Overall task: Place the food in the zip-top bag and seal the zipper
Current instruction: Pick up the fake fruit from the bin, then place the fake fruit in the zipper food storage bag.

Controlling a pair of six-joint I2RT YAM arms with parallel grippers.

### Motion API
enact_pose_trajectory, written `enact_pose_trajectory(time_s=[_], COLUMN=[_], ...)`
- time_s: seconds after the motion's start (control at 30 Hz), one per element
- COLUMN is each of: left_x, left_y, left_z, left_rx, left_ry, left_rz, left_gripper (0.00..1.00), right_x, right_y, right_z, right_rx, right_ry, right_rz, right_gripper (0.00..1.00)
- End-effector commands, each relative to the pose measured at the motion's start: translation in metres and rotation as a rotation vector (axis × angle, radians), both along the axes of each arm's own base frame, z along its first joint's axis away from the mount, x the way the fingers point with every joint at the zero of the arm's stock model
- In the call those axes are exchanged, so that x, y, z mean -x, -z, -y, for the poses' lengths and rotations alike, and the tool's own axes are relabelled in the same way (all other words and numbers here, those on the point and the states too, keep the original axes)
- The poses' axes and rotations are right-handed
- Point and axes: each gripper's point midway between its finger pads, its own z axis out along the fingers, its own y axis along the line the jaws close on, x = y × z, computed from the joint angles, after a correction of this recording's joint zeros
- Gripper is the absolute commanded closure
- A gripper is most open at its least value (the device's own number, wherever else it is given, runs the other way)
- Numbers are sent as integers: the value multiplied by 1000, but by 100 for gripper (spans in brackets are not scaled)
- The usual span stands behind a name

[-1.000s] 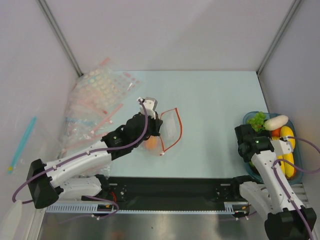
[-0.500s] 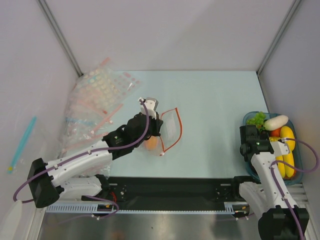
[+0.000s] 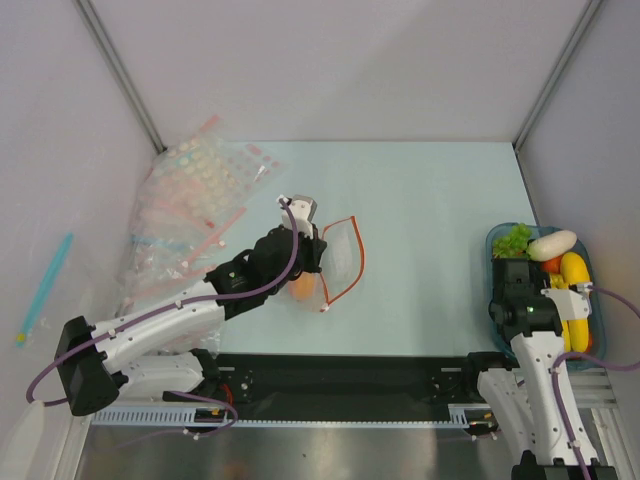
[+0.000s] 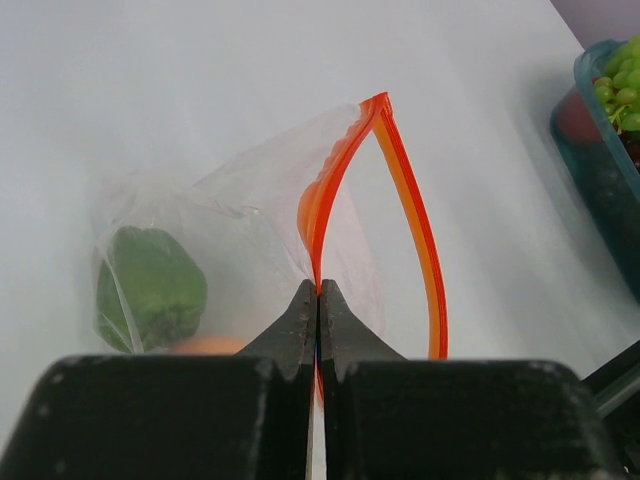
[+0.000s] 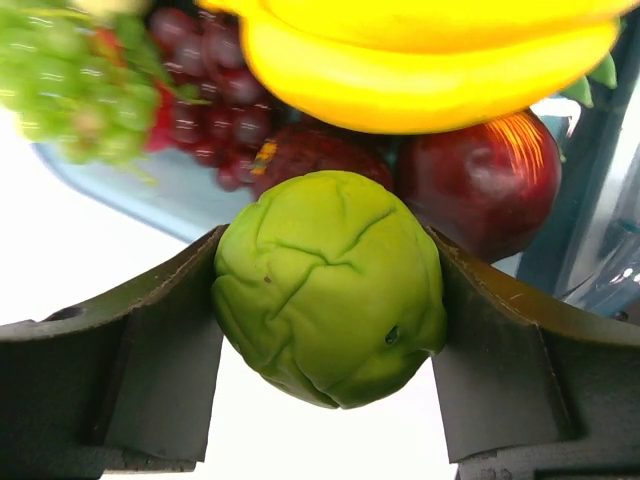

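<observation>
My left gripper (image 3: 322, 262) is shut on the left lip of the zipper (image 4: 412, 205), holding the mouth of the zip-top bag (image 3: 341, 253) open toward the right. In the left wrist view my left gripper (image 4: 319, 292) pinches the red-orange strip. The bag (image 4: 255, 205) holds a green piece (image 4: 150, 286) and an orange ball (image 3: 302, 287). My right gripper (image 5: 330, 300) is shut on a wrinkled green ball (image 5: 330, 285), above the left edge of the blue tray (image 3: 494, 243). From above, the right wrist (image 3: 523, 303) hides its fingers. A white radish (image 3: 552, 243) lies in the tray.
The tray also holds yellow bananas (image 5: 430, 60), purple grapes (image 5: 205, 110), green grapes (image 3: 514, 238) and a dark red apple (image 5: 480, 180). A heap of dotted clear bags (image 3: 195, 195) lies at the back left. Grey walls close in the table.
My right arm has turned a little, over the tray's left part. My left arm and the bag have not moved.
</observation>
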Motion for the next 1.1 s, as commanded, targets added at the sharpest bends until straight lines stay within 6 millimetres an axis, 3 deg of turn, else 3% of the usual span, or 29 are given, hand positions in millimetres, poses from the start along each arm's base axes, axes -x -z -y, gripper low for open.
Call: enact_pose_trajectory(time_s=[0.0, 0.13, 0.23, 0.33, 0.4, 0.43, 0.47, 0.5, 0.63, 0.83, 0.9, 0.97, 1.03, 1.07], left_x=[-2, -3, -2, -1, 0, 1, 2, 2, 2, 3, 3, 4, 5, 5], left_y=[-27, -26, -26, -28, -29, -30, -30, -31, -31, -32, -34, -34, -36, -38], left_z=[7, 8, 10, 11, 13, 12, 12, 12, 11, 12, 11, 11, 10, 9], left_rx=[58, 54, 53, 60, 67, 71, 70, 73, 73, 79, 84, 85, 88, 94], left_ry=[22, 28, 35, 45, 55, 58, 58, 56, 55, 61, 61, 61, 65, 62], left_rz=[48, 46, 44, 43, 42, 44, 43, 46, 47, 45, 49, 48, 49, 52], left_gripper=[100, 100, 100, 100, 100, 100, 100, 100, 100, 100, 100, 100, 100, 99], right_x=[-4, -27, -55, -78, -85, -92, -90, -93, -90, -87, -73, -82, -78, -83], right_y=[-37, -65, -92, -116, -131, -140, -147, -165, -179, -185, -191, -181, -182, -169], right_z=[4, -8, -29, -61, -96, -107, -131, -145, -196, -269, -302, -319, -342, -354], right_rx=[48, 53, 103, 157, 151, 183, 155, 187, 94, 57, 112, 151, 178, 164], right_ry=[-39, -182, -421, -697, -911, -984, -1117, -1196, -1447, -1691, -1799, -1799, -1842, -1868], right_rz=[64, 162, 245, 348, 457, 518, 580, 670, 816, 881, 900, 849, 850, 809], right_gripper=[54, 57, 56, 58, 64, 63, 62, 62, 72, 74, 72, 70, 69, 68])
